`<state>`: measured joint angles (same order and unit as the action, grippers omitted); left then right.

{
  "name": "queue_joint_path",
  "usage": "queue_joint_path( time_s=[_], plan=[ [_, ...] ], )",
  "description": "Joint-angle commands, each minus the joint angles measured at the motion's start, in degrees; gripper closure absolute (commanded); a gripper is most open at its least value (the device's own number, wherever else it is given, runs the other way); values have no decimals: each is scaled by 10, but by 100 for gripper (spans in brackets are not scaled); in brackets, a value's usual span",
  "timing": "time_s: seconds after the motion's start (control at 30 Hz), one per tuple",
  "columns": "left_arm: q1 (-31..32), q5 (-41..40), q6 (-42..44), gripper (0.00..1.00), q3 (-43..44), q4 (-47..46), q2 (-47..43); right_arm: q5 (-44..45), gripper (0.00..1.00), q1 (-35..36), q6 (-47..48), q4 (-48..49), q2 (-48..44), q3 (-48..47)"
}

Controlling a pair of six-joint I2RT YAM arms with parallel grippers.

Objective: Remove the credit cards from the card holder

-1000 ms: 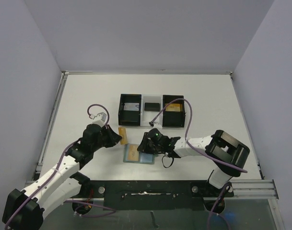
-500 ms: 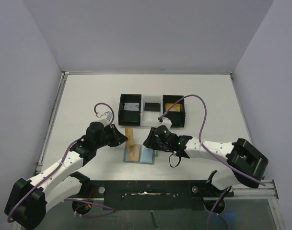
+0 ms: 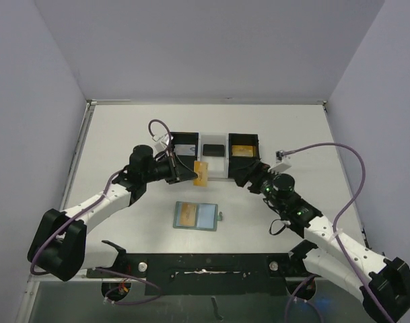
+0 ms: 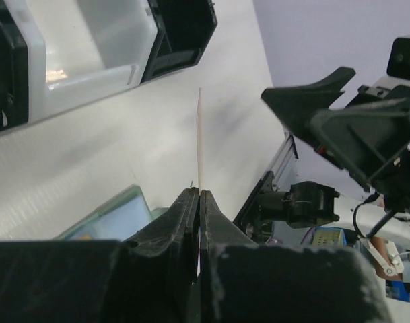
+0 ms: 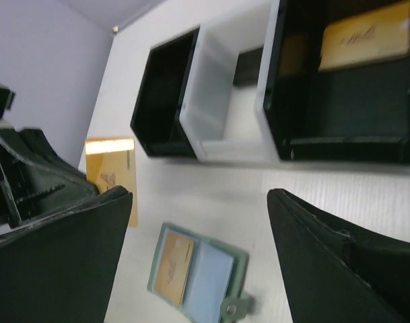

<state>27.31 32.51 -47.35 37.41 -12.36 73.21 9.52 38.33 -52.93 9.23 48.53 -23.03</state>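
The card holder (image 3: 196, 216) lies open and flat on the table, grey-green with pale blue pockets. One gold credit card (image 3: 186, 214) sits in its left pocket, also plain in the right wrist view (image 5: 172, 266). My left gripper (image 3: 192, 172) is shut on a second gold card (image 3: 201, 173), held on edge just in front of the tray; that card shows edge-on in the left wrist view (image 4: 198, 138). My right gripper (image 3: 247, 173) stands open with nothing between its fingers (image 5: 312, 242), in front of the tray's right end, above and right of the card holder (image 5: 198, 272).
A black-and-clear three-compartment tray (image 3: 198, 162) stands behind the card holder. Its right compartment holds a gold card (image 3: 242, 149), its middle one a dark flat item (image 3: 213, 149). The table's raised edges run along left, back and right.
My left gripper has carried its card up and to the right, toward the tray. My right gripper has left the card holder, drawn back to the right and opened wide.
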Motion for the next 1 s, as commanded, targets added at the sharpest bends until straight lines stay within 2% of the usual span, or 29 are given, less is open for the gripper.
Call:
queue_joint_path(
  time_s=[0.0,0.07,0.17,0.27,0.67,0.77,0.83,0.97],
  plan=[
    [-38,103,-45,100,28,-108,24,-178,13,-121,75,-15,-7,-70],
    [-42,105,-61,100,17,-142,27,-244,12,-169,78,-11,11,-82],
    [-42,129,-79,100,14,-193,40,-367,19,-227,62,26,50,-93],
    [-42,144,-95,100,13,-223,53,-437,25,-240,47,63,81,-99],
    [-28,134,-127,100,18,-284,68,-432,23,-237,49,12,62,-99],
    [-22,133,-139,100,8,-304,66,-433,25,-237,46,16,55,-95],
    [-20,132,-165,100,-14,-359,69,-460,26,-236,50,27,63,-101],
    [-19,141,-199,100,-18,-410,84,-502,29,-231,26,82,84,-99]
  ],
)
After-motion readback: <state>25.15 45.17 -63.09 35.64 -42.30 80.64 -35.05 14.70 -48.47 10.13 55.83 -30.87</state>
